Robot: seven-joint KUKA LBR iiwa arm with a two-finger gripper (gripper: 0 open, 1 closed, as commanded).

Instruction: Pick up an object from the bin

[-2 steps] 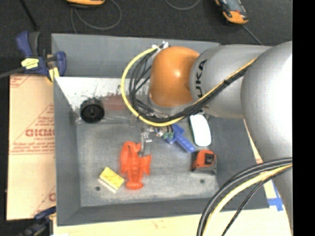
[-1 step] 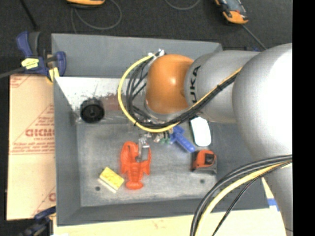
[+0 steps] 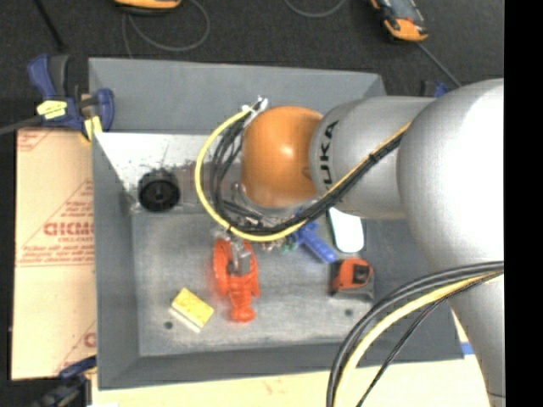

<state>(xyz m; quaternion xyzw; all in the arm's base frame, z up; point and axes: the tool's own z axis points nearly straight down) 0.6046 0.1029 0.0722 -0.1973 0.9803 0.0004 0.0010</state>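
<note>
The arm (image 3: 441, 168) reaches in from the right, and its orange wrist cover (image 3: 276, 155) hangs over the middle of the grey bin (image 3: 110, 270). Below the cover, the gripper (image 3: 241, 259) sits low over the upper end of one orange-red plastic thing (image 3: 241, 299), a long, lumpy piece lying lengthwise in the bin's lower middle. The gripper appears to touch it, but whether the tool is clenched on it or released cannot be told (the wrist and its cables hide that part).

Six loose things can be counted, one of each kind. One yellow block (image 3: 192, 309) lies just left of the orange-red thing's lower end. One black round thing (image 3: 159, 192) sits well apart in the upper left corner. To the right, one blue piece (image 3: 317, 244) and one white thing (image 3: 345, 231) lie partly under the arm, with one orange-and-black tape measure (image 3: 350, 275) just below them.
</note>
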